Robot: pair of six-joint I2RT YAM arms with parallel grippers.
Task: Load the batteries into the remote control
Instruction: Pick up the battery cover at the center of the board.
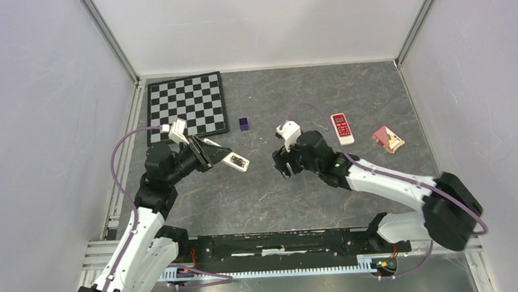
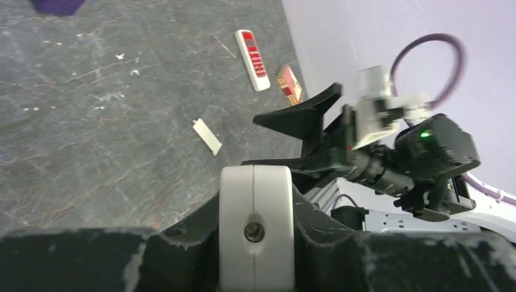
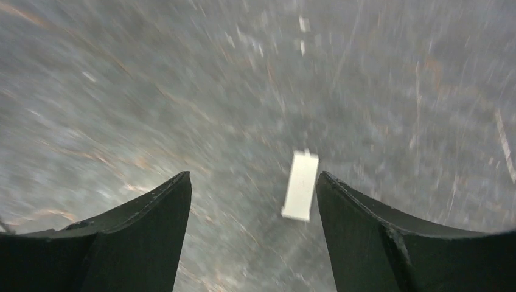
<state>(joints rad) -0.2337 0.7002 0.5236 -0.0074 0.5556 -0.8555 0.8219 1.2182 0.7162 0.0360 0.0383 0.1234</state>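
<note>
Two grippers are in view. The left gripper [image 1: 210, 153] is clenched on the remote control [image 2: 255, 207], which is held between the tabletop's left edge and its middle, near the chessboard [image 1: 187, 106] at the far left corner. The right gripper [image 3: 252, 179] is spread and empty over a thin white plate [image 3: 300, 185]. No batteries can be made out. The plate could be pushed aside, since it lies close to one finger.

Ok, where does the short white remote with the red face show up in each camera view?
Top external: the short red-faced remote lies right of centre, in the far half of the floor.
Left wrist: upper middle, seen at a slant.
Right wrist: not in it.
Shared landmark: the red and orange packet, close beside the remote in both views that show it.
</note>
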